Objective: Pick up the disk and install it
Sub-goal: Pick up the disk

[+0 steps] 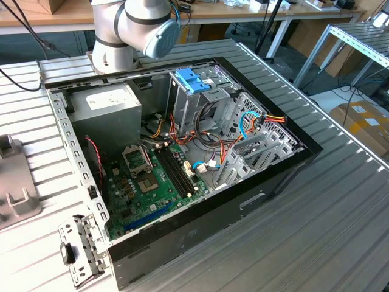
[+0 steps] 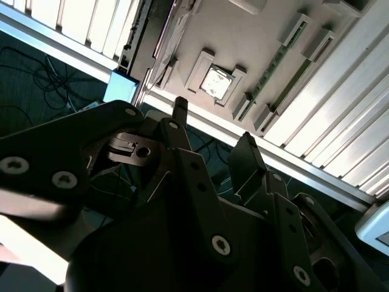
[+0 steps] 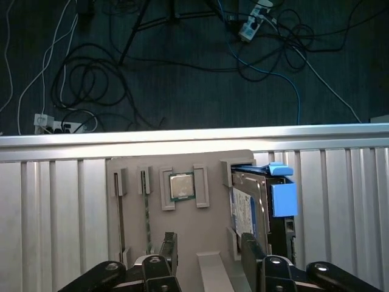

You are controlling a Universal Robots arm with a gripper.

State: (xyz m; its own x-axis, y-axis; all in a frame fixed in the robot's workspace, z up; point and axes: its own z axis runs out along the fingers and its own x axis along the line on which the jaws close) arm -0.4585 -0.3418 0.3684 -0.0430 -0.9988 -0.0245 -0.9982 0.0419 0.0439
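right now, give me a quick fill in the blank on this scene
In the first wrist view, the disk sits in the holder, clipped in a ____ frame.
The gripper is ____, holding nothing.
In the exterior view, the case holds a ____ motherboard.
Missing words: blue; open; green.

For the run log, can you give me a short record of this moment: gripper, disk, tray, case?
gripper: open, holding nothing, over the tray
disk: in its blue frame, seated in a slot on the tray, not yet picked up
tray: grey, also holds a chip beside the disk
case: open on the table, with a drive cage with blue tabs inside
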